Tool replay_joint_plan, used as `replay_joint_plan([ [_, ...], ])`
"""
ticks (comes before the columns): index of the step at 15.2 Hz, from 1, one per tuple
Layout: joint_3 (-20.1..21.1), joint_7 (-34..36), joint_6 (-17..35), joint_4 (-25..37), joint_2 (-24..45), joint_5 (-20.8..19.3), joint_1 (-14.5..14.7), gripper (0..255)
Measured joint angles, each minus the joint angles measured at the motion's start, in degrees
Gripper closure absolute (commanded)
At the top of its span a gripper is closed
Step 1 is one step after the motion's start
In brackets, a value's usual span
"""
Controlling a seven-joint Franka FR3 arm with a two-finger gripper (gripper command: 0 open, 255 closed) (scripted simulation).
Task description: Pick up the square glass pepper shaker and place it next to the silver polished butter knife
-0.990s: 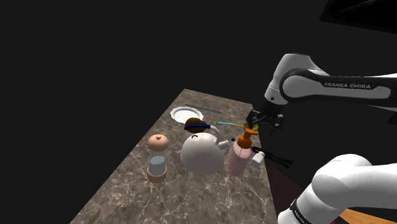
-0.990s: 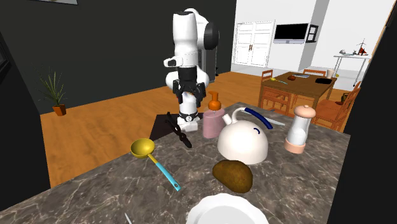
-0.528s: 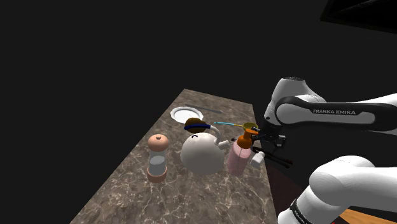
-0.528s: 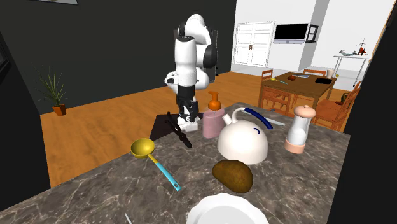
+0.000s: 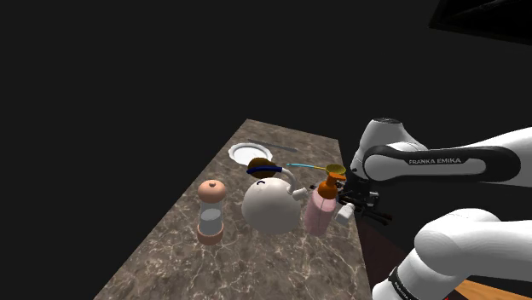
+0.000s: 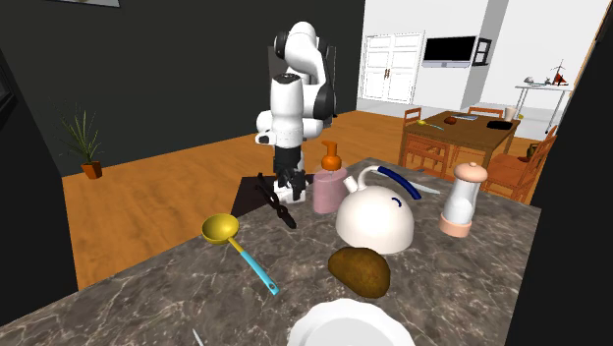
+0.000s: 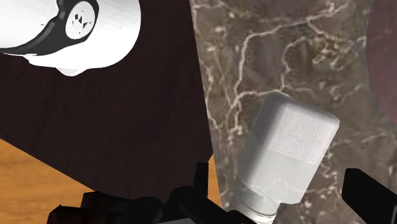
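Brown marble with pale veins makes up the countertop (image 5: 256, 264) you are working on. In the shoulder view the long slab sits against a black area. The second exterior view gives you an orange wooden floor (image 6: 167, 187), a dark wall with a potted plant (image 6: 83, 138), and a bright white room with a wooden dining table (image 6: 462, 123) beyond. Your all-black two-finger gripper (image 7: 277, 170) hangs low at the slab's edge nearest the stand. Its fingers are spread wide on either side of the square clear shaker with a frosted white body (image 7: 289, 156); neither finger touches it, so you hold nothing. The shaker sits just inside that edge, where the dark counter side drops away. Just beside it is the pink soap bottle with an orange pump (image 5: 318, 211), and black tongs (image 6: 275, 201) lie near. The round white kettle with a blue handle (image 5: 268, 204), the yellow ladle (image 6: 221, 229), a brown lump (image 6: 361, 270) and a white plate (image 6: 344, 329) crowd the middle. Bare marble opens past the pink-capped grinder (image 5: 211, 213), at the shoulder view's lower left.
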Motion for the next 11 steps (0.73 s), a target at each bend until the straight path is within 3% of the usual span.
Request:
replay_joint_plan([
  [6, 0.2, 0.1, 0.9, -0.3, 0.5, 0.2, 0.1, 0],
  [7, 0.2, 0.1, 0.9, -0.3, 0.5, 0.2, 0.1, 255],
  [11, 0.2, 0.1, 0.9, -0.3, 0.5, 0.2, 0.1, 255],
])
